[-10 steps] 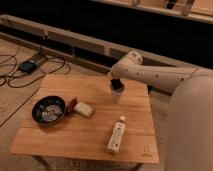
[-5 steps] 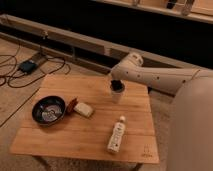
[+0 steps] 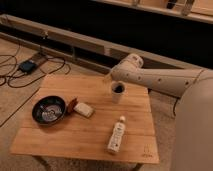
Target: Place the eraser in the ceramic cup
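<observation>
- The gripper (image 3: 118,85) is seen directly above the mouth of the ceramic cup (image 3: 117,96), at the end of the arm. It is open.
- A dark patch (image 3: 118,88) is noted at the cup's mouth. Whether it is the eraser, the gripper's tip or the cup's shaded inside cannot be told. No small black block is made out elsewhere on the table.
- The cup is set upright on the wooden table (image 3: 65,140), toward the far edge and right of the middle.
- The cream-coloured arm (image 3: 160,80) is reached in from the right, bent at a rounded joint just above and behind the cup. Its base is cut off by the right edge.
- The robot's pale body (image 3: 197,130) fills the lower right corner and hides the floor there.
- A dark bowl (image 3: 49,110) with a patterned inside is noted at the table's left.
- A cream-white block (image 3: 85,110) lies just right of the bowl, with a red piece (image 3: 72,105) at its left end.
- A white bottle (image 3: 116,136) lies on its side near the front, well apart from the cup.
- Cables and a small dark box (image 3: 27,66) are seen on the floor at far left, partly cropped.
</observation>
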`<state>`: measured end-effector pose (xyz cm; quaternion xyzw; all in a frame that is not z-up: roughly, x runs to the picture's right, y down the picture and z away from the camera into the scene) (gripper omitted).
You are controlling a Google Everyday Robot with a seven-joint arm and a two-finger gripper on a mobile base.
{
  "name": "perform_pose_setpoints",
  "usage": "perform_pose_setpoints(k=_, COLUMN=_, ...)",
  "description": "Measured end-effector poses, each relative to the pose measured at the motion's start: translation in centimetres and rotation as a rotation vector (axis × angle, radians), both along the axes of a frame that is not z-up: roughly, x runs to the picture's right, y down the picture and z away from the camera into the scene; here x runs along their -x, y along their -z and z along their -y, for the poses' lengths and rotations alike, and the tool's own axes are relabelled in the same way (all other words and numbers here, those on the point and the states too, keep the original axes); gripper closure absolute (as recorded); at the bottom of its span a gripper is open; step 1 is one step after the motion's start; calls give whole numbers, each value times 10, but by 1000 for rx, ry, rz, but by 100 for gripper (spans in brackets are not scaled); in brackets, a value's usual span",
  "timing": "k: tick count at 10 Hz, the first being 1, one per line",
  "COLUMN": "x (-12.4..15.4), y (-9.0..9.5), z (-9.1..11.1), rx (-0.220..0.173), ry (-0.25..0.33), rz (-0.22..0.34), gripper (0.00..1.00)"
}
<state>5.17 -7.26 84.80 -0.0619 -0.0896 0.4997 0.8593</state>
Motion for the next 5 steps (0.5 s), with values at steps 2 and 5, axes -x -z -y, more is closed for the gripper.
perform_pose_setpoints(k=2, x=4, y=14, z=0, rx=-5, ry=17, rz=-7, gripper=20)
perform_pose_setpoints(k=5, x=6, y=13, z=0, rx=-3, ry=19, rz=-5, gripper=20)
